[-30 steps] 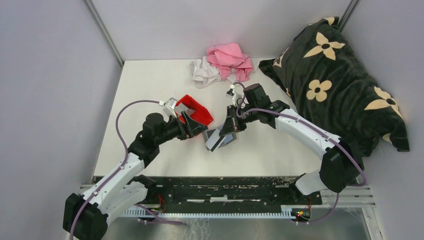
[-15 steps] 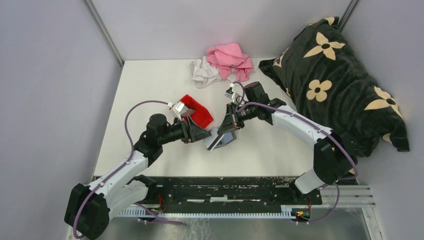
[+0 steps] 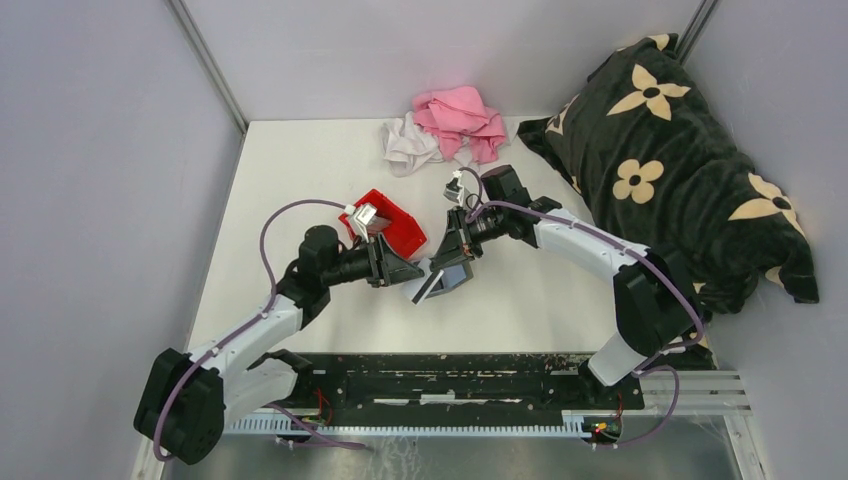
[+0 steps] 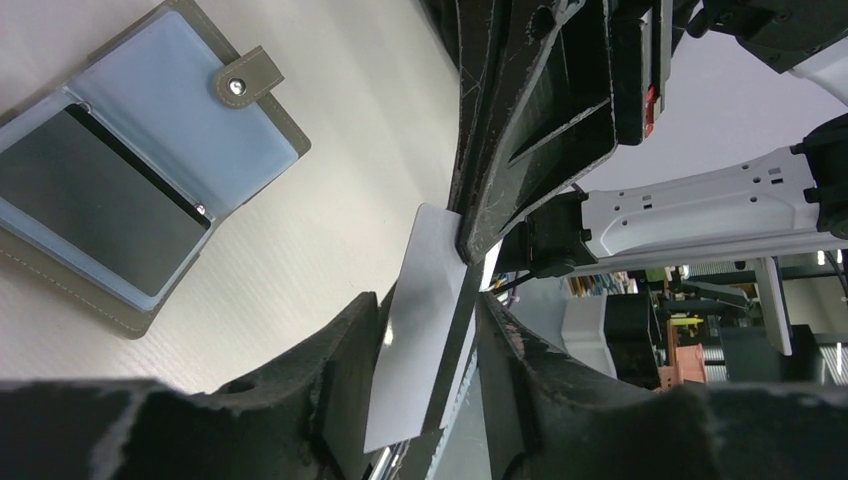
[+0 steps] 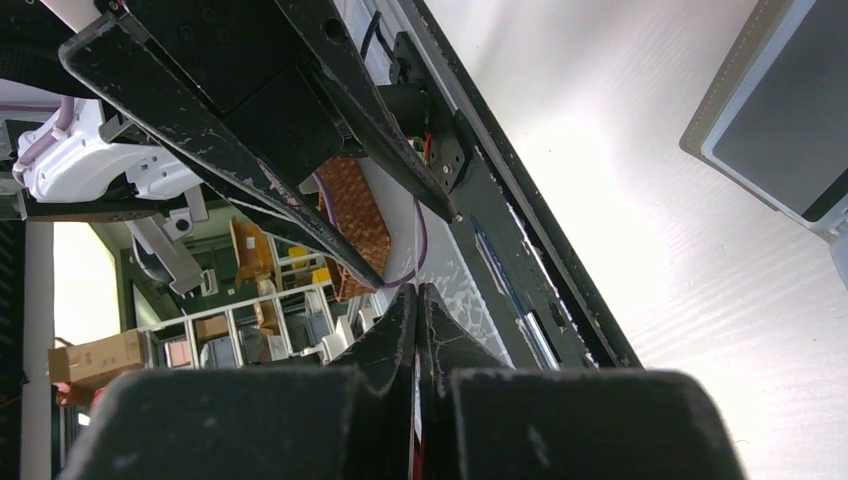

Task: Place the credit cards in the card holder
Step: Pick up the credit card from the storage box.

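Near the middle of the table (image 3: 300,180), the overhead view shows the left hand (image 3: 408,270) and right hand (image 3: 450,258) meeting tip to tip just above the open card holder (image 3: 440,285). A red bin (image 3: 395,228) sits just behind the left one, and the card is small but plain to make out there. The left wrist view shows it closer: a light grey credit card (image 4: 425,330) stands between the left hand's fingers (image 4: 345,360), which sit close on either side; whether they press it I cannot tell. The right hand's closed tip pinches the card's upper corner. The holder lies flat, bluish pockets up, off to one side. The right wrist view shows only its own fingers pressed together.
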`<state>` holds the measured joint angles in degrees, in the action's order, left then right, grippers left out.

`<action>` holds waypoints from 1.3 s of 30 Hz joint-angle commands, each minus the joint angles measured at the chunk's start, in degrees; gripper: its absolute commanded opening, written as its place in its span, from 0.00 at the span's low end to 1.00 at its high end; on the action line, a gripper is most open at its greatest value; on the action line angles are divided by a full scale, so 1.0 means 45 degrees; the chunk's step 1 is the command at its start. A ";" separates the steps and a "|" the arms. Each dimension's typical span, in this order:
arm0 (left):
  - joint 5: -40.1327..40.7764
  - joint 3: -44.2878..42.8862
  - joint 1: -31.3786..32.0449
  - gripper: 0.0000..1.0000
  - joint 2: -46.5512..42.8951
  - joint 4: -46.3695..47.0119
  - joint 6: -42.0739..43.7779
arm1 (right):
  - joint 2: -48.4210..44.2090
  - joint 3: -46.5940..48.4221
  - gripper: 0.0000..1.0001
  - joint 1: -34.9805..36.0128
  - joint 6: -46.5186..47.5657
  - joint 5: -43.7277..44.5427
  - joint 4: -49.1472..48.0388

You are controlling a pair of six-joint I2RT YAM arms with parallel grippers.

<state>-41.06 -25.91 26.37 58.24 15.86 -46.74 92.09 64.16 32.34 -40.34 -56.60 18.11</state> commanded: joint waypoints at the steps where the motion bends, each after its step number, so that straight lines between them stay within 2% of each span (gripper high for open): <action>1: -0.0842 0.0115 0.0049 0.45 0.0062 0.1167 -0.0131 | 0.0244 0.0606 0.01 -0.0068 -0.0086 -0.0494 -0.0829; 11: -0.0973 0.0634 0.0047 0.04 0.0148 0.1736 -0.0598 | 0.0903 0.0986 0.01 -0.0260 -0.0348 -0.0600 -0.1152; 16: -0.0400 0.0977 0.0048 0.03 0.0316 0.2580 -0.1247 | 0.1178 0.1211 0.02 -0.0274 -0.0326 -0.0518 -0.1013; 18: 0.0171 0.1254 0.0098 0.03 0.0348 0.2987 -0.1628 | 0.1293 0.1294 0.11 -0.0308 -0.0225 -0.0370 -0.0815; 19: 0.0588 0.1382 0.0170 0.03 0.0336 0.3071 -0.1769 | 0.1356 0.1319 0.20 -0.0308 -0.0139 -0.0284 -0.0723; 21: 0.1455 0.1555 0.0418 0.03 0.0330 0.3097 -0.1874 | 0.1450 0.1466 0.30 -0.0330 0.0156 -0.0055 -0.0313; 26: 0.4119 0.1967 0.1364 0.03 0.0447 0.2970 -0.2138 | 0.1527 0.1601 0.39 -0.0405 0.0658 0.0601 0.0282; 30: 0.6365 0.2122 0.2180 0.03 0.0763 0.2875 -0.2527 | 0.1307 0.1518 0.41 -0.0478 0.0942 0.1424 0.0530; 35: 0.9257 0.1855 0.3207 0.03 0.1292 0.2505 -0.3058 | 0.0981 0.1502 0.41 -0.0492 0.2012 0.3790 0.1551; 39: 1.1112 0.1349 0.3878 0.03 0.2205 0.2341 -0.3394 | 0.1023 0.1464 0.34 -0.0505 0.2510 0.5183 0.2108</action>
<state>-4.23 -16.64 41.36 64.99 25.80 -58.52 99.04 68.90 30.30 -33.06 -41.74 24.86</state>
